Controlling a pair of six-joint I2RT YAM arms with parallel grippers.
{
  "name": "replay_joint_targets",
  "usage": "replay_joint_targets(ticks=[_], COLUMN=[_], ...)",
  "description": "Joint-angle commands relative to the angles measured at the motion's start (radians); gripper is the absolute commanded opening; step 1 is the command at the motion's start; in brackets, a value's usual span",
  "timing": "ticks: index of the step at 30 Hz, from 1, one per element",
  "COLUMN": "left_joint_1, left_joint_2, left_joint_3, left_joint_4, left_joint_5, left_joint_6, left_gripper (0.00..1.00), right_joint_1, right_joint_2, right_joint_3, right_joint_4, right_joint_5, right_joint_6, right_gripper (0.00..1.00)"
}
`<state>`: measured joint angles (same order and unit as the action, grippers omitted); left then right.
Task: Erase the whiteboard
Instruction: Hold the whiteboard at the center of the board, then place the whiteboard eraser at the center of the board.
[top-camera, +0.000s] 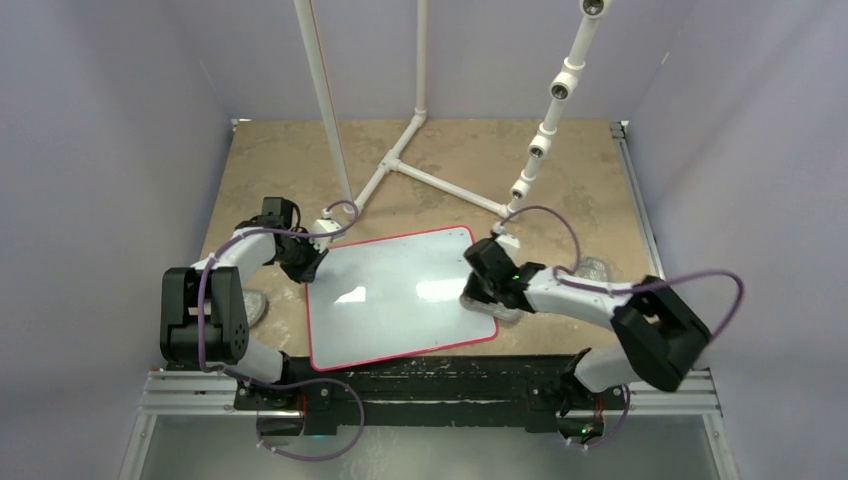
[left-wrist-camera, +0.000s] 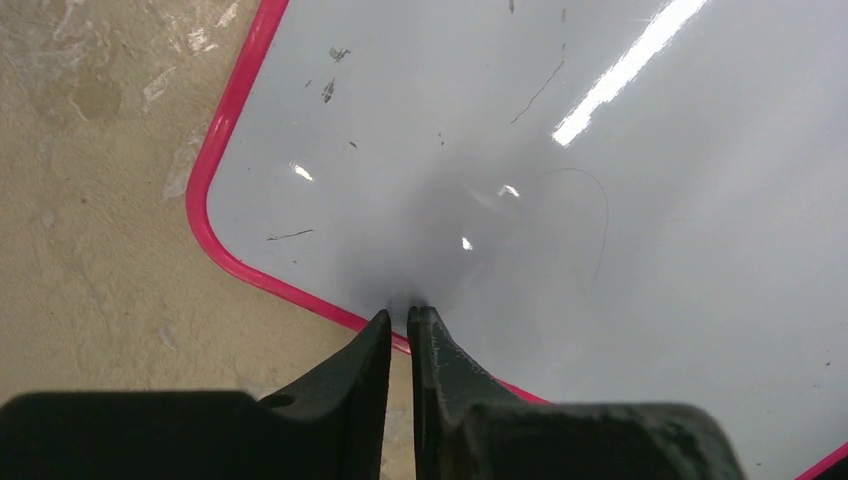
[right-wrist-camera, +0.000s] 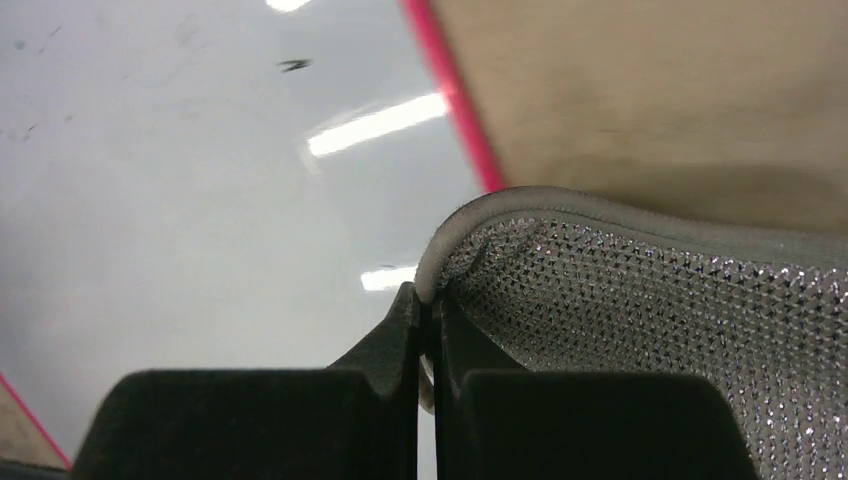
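Observation:
The whiteboard (top-camera: 400, 290) lies flat on the tan table, glossy white with a thin red border. Only faint black specks (left-wrist-camera: 330, 90) and thin scratches show on the whiteboard (left-wrist-camera: 600, 220) in the left wrist view. My left gripper (top-camera: 312, 262) is at the board's far left corner. Its tips (left-wrist-camera: 400, 315) are over the red edge, a narrow slit apart, with nothing between them. My right gripper (top-camera: 482, 290) is at the board's right edge, shut on the rim of a grey-silver mesh pad (right-wrist-camera: 650, 300). The pad (top-camera: 492, 308) rests partly on the whiteboard (right-wrist-camera: 200, 200).
A white pipe frame (top-camera: 420, 170) stands on the table behind the board, with a jointed pipe (top-camera: 545, 140) rising at the back right. A greyish pad (top-camera: 595, 268) lies right of the board and another greyish patch (top-camera: 252, 305) lies to its left. Purple walls close in both sides.

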<state>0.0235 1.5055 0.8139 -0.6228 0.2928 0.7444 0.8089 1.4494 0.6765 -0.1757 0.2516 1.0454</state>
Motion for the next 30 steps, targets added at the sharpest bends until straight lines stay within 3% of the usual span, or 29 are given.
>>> replay_joint_targets(ticks=[1,5,12,13,14,19,26,30], left_joint_1=[0.001,0.001,0.001,0.001,0.001,-0.009,-0.009,-0.010], left_joint_2=[0.001,-0.030,-0.069,-0.249,-0.091,-0.073,-0.091,-0.091], left_joint_3=[-0.005,0.014,0.028,0.032,0.035,0.037,0.031,0.061], left_joint_4=[-0.101,-0.137,-0.180,-0.181,-0.182,-0.183,-0.186,-0.198], left_joint_5=[-0.054,-0.038,-0.013,-0.007,0.001,0.014,0.014,0.040], left_joint_6=[-0.001,0.009,0.023,0.021,0.018,0.008,0.018,0.005], left_gripper=[0.18,0.23,0.29,0.29,0.29,0.31,0.33,0.44], right_joint_1=[-0.101,-0.168,-0.178,-0.181,-0.185,-0.188,-0.193,-0.195], right_joint_2=[-0.187,-0.223,-0.113,-0.086,-0.058,0.067,0.066,0.024], right_joint_3=[-0.101,-0.116,0.028,0.061,0.093,0.251,0.258,0.232], right_joint_4=[-0.183,-0.177,-0.170,-0.170,-0.169,-0.198,-0.213,-0.224], right_joint_5=[0.054,0.031,0.064,0.079,0.091,0.164,0.187,0.201], right_joint_6=[-0.017,-0.057,-0.102,-0.111,-0.123,-0.168,-0.157,-0.149], right_gripper=[0.00,0.00,0.00,0.00,0.00,0.02,0.47,0.76])
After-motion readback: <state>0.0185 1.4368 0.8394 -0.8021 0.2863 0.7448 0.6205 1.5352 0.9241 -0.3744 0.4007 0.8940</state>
